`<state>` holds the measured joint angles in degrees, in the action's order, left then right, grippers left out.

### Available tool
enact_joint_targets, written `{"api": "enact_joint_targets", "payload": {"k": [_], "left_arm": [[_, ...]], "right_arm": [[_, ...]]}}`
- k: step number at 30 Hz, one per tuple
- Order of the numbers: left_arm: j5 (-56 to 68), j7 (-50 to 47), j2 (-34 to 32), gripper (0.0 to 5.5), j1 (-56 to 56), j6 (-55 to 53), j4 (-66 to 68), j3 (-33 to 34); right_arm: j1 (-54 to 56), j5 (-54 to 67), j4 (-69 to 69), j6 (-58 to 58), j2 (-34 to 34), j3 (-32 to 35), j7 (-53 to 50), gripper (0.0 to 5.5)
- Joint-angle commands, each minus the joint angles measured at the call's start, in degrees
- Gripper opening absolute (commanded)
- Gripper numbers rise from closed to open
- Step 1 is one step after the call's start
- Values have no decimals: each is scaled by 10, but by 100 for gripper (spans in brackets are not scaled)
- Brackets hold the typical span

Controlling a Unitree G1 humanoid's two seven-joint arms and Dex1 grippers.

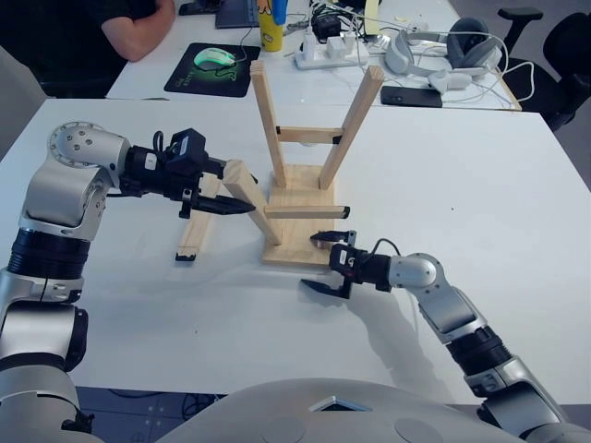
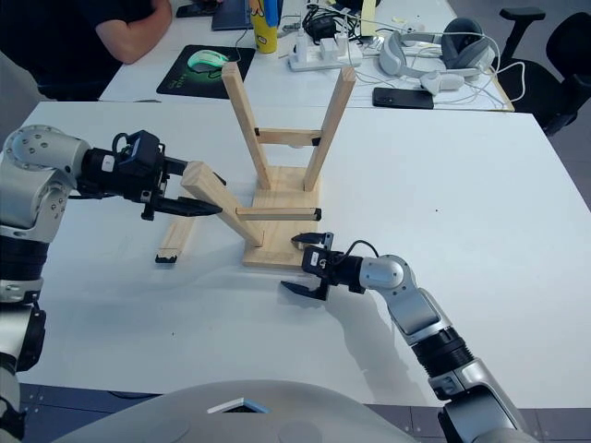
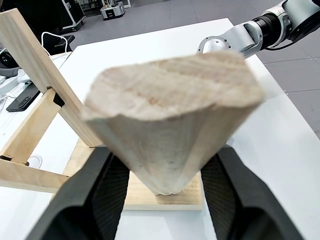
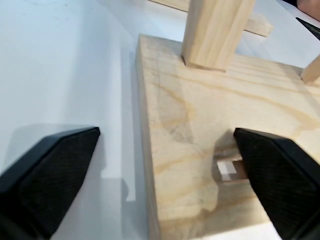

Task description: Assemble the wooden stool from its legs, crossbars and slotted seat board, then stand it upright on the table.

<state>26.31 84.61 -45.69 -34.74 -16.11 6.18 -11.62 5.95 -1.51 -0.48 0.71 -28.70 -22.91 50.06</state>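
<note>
Mostly, the joints were hard to read. Where the tilted leg [image 3: 172, 115] met the seat board [image 1: 300, 242] showed below the lower crossbar [image 1: 307, 212] in the eye views. In the L wrist view that leg's blurred end covered most of the board. The R wrist view showed one leg foot seated in the board near its edge; which leg, couldn't tell. The yellow cup [image 1: 271, 28] was cut off at the top edge of frame, its print too small to read.

L gripper [image 1: 238, 192], left of centre, was clamped on the tilted leg near its upper end, pads [image 3: 100, 200] pressed to both sides. R gripper [image 1: 308, 261], lower centre, was spread wide w/ nothing held. One finger [image 4: 280, 170] hung over the board's near corner, the other over the table [image 1: 462, 212] just in front; touching or not, couldn't tell. A slot [image 4: 230, 170] in the board lay btwn them.

The board lay flat at frame centre. The upright legs [image 1: 268, 111] stood at its far side, joined by the upper crossbar [image 1: 309, 135]. A loose leg [image 1: 194, 231] lay flat on the table at left, below the L gripper, apart from the board.
</note>
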Motion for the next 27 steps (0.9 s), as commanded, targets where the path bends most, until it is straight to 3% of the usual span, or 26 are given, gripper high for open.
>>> {"api": "enact_joint_targets", "payload": {"k": [1, 4, 8, 9, 19, 27], "left_arm": [[-41, 7, -1, 207, 22, -48, 12, -46], [-31, -1, 2, 207, 13, -61, 4, -39], [-14, -20, 14, 207, 6, -76, -4, -19], [-15, -23, 14, 243, 5, -77, -4, -18], [-13, -36, 29, 374, 0, -97, -4, 10], [9, -23, 4, 485, -10, -138, -9, 49]], "right_arm": [[-20, 38, 9, 32, -1, 12, 24, 497], [-21, 108, -6, 60, 14, 54, 24, 497], [-17, 174, -12, 96, 26, 88, 37, 440], [-16, 182, -11, 100, 28, 92, 37, 425], [-14, 184, 11, 97, 56, 92, 26, 277], [6, 142, 66, 100, 84, 83, -21, 157]]}}
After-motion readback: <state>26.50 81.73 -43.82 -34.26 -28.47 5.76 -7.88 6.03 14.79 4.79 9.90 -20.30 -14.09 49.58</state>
